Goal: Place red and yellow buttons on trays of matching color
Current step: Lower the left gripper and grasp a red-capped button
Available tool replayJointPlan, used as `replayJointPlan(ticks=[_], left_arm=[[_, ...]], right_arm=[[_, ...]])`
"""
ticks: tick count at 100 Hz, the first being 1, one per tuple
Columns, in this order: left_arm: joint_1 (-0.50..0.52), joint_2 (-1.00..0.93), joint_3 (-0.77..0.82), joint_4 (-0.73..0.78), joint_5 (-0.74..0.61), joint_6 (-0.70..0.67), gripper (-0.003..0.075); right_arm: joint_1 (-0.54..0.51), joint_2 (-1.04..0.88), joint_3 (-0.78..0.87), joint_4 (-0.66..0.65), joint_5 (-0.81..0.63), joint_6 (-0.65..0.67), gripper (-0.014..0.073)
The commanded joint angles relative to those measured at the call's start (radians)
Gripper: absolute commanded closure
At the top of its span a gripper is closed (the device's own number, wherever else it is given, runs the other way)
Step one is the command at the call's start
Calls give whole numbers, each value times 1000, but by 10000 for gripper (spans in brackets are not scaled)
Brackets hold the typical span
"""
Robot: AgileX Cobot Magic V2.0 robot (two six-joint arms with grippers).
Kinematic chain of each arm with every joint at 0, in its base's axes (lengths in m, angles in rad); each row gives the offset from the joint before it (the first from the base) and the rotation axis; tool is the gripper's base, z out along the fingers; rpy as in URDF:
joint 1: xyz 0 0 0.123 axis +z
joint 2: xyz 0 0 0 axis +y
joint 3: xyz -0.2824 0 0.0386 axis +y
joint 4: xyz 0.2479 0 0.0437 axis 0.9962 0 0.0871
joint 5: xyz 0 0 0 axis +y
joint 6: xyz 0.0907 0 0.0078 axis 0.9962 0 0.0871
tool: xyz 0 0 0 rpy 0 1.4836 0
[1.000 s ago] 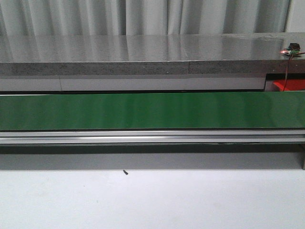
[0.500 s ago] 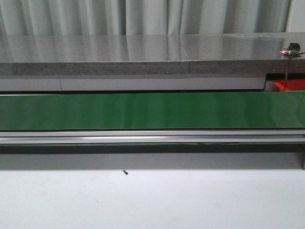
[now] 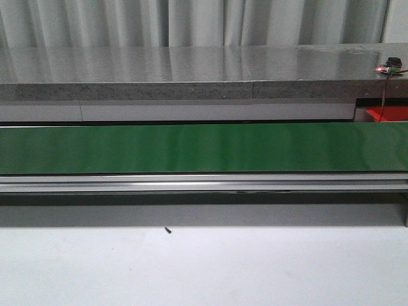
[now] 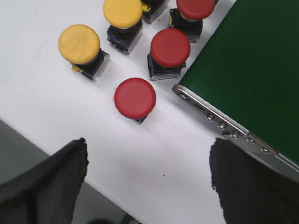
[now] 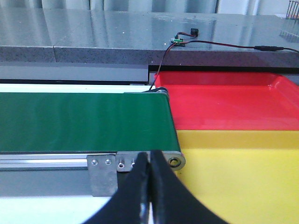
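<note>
- Left tool (image 4: 147, 179) hangs wide open over the white counter (image 4: 42, 93), its two dark fingers (image 4: 44, 182) far apart with nothing between them.
- Just ahead of that gap stands a red button (image 4: 135, 98) on the counter, near the metal end plate of the green belt (image 4: 252, 70).
- Beyond it sits another red button (image 4: 170, 48), with a third red one (image 4: 195, 8) farther on, both close to the belt's edge.
- Two yellow buttons (image 4: 79, 44) and (image 4: 123, 11) stand to the side, away from the belt.
- Right tool (image 5: 150, 186) is pinched closed with nothing in it, its tips meeting in front of the belt's end roller.
- Past that roller lie a yellow tray (image 5: 243, 172) and behind it a red tray (image 5: 224, 100), edge to edge.
- From the front, the long belt (image 3: 204, 148), a grey ledge (image 3: 191, 70) behind it and a corner of the red tray show.
</note>
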Motion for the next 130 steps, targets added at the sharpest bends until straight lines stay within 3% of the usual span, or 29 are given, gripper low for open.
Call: replayJointPlan(ticks=[1, 31, 109, 118, 130], left_arm=[[0, 40, -49, -8, -30, -9, 185], [0, 203, -111, 28, -35, -9, 185], [53, 376, -123, -26, -112, -29, 191], [53, 389, -123, -29, -115, -29, 251], [53, 392, -123, -29, -120, -29, 414]], right_arm=[[1, -18, -19, -1, -72, -8, 660], [1, -18, -19, -1, -72, -8, 660], [1, -18, -19, -1, -72, -8, 660], [1, -18, -19, -1, -72, -8, 660], [1, -18, -19, -1, -72, -8, 660]])
